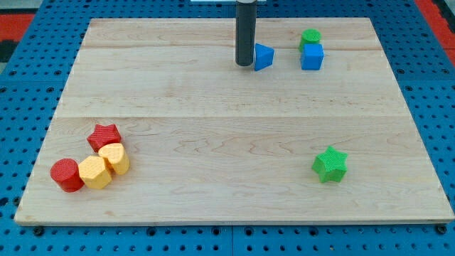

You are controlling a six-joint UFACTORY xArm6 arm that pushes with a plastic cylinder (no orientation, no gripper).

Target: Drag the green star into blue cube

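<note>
The green star (330, 164) lies on the wooden board at the view's lower right. The blue cube (312, 56) sits near the view's top right, touching a green cylinder (310, 37) just above it. My tip (244, 65) is at the view's top centre, right beside the left side of a blue triangular block (264, 57). The tip is far from the green star, up and to its left, and a short way left of the blue cube.
At the view's lower left, a red star (104, 135), a yellow hexagonal block, a yellow heart and a red cylinder (67, 174) cluster together. The wooden board (213, 114) rests on a blue pegboard.
</note>
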